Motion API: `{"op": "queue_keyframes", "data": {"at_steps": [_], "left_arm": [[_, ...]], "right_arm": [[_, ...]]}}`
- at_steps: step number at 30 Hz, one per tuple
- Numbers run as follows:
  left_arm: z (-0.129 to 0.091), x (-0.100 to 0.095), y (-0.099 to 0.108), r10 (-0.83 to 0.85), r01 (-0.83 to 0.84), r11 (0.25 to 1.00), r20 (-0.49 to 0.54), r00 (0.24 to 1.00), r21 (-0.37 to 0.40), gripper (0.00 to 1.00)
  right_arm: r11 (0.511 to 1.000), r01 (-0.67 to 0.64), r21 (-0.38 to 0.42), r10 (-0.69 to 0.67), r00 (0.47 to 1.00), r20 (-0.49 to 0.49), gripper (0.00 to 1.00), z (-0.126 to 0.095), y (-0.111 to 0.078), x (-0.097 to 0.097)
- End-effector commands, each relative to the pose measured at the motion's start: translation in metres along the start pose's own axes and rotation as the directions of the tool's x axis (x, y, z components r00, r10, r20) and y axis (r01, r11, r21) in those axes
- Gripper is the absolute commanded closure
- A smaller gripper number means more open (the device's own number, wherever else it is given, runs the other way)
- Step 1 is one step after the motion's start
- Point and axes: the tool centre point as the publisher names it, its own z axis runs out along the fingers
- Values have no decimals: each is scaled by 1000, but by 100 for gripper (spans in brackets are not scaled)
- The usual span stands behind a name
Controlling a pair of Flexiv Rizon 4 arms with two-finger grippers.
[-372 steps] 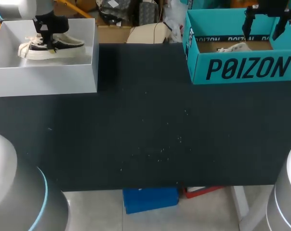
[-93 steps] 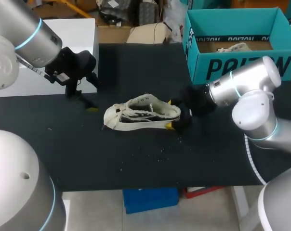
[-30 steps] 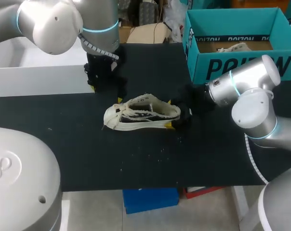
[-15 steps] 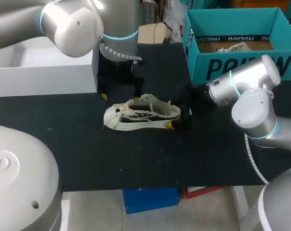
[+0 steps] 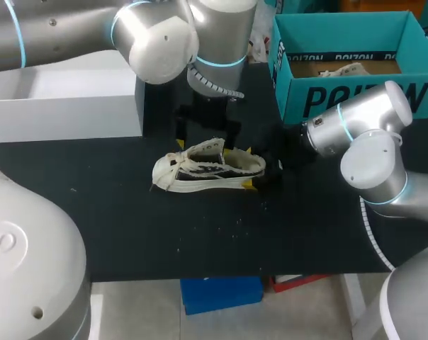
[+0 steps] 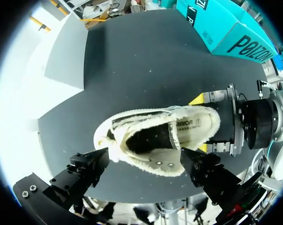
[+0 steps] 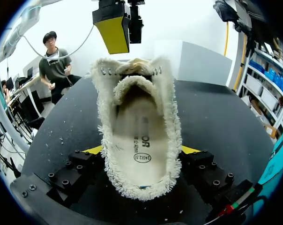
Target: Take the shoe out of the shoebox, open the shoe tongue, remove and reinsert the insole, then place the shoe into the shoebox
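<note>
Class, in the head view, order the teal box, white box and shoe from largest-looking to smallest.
1. The teal box and white box: too alike to rank; white one partly hidden.
2. The shoe.

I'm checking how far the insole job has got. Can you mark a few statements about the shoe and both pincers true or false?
1. The shoe lies on the table, outside the white box. True.
2. The right pincer is open and clear of the shoe. False: it is shut on the shoe, one finger on each side.
3. The left pincer is shut on the tongue. False: it is open, above the shoe, with its fingers wide apart.
4. The insole is inside the shoe. True.
</note>
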Motion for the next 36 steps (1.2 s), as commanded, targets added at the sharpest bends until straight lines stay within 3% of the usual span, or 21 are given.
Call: {"op": "queue_keyframes", "data": {"at_steps": [1, 8, 18, 19, 20, 21, 23, 24, 26, 36], "left_arm": [[17, 25, -11, 11, -7, 999, 93, 996, -45, 0], [35, 37, -13, 20, 0, 994, 182, 983, -112, 0], [46, 22, -14, 0, 37, 989, 248, 969, -142, 0], [47, 21, -14, 1, 38, 988, 256, 967, -147, 16], [48, 20, -14, 0, 40, 988, 258, 966, -147, 24], [48, 18, -14, 0, 41, 988, 266, 964, -146, 47], [48, 16, -14, 0, 41, 988, 271, 963, -147, 65], [48, 16, -13, 4, 39, 988, 275, 961, -148, 80], [47, 15, -12, 10, 31, 989, 278, 961, -146, 100], [35, 10, -6, 14, 15, 994, 258, 966, -112, 100]], "right_arm": [[1000, -1, 0, 1, 1000, 1, 100, 2, 0, -1], [1000, -1, 0, 1, 1000, 1, 100, 2, 0, -1], [1000, -1, 0, 1, 1000, 1, 100, 2, 0, -1], [1000, -1, 0, 1, 1000, 1, 100, 2, 0, -1], [1000, -1, 0, 1, 1000, 1, 100, 2, 0, -1], [1000, -1, 0, 1, 1000, 1, 100, 2, 0, -1], [1000, -1, 0, 1, 1000, 1, 100, 2, 0, -1], [1000, -1, 0, 1, 1000, 1, 100, 2, 0, -1], [1000, -1, 0, 1, 1000, 1, 100, 2, 0, -1], [1000, -1, 0, 1, 1000, 1, 100, 2, 0, -1]]}}
